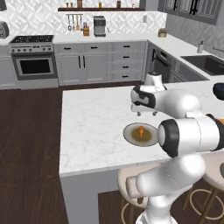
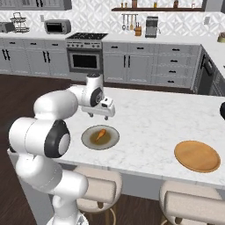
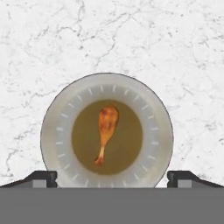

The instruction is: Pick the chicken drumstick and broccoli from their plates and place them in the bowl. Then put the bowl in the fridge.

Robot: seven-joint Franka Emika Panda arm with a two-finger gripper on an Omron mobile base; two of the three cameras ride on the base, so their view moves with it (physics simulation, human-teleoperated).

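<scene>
**Operator:** What task progress was recorded?

**Technician:** No step was judged complete. The chicken drumstick (image 3: 106, 133) was found lying at the centre of the grey-rimmed plate (image 3: 57, 127), near the front edge of the surface (image 1: 92, 127), towards its left end. The end effector (image 2: 104, 115) was held above the surface just beyond that plate, apart from the drumstick. In the hand view its finger tips (image 3: 41, 177) were seen wide apart, to either side of the plate, with nothing between them. The wooden plate (image 2: 197, 155) was recorded further right along the same front edge, with nothing on it.

**Operator:** What was left to do?

**Technician:** Both pick-and-place transfers and the fridge step were judged outstanding.

**Operator:** What could not be made out?

**Technician:** The broccoli, the bowl and the fridge could not be located. A dark rounded object (image 1: 218, 90) was cut off at the right edge of the surface and could not be identified. In the left base view, part of the surface was hidden by the arm.
</scene>
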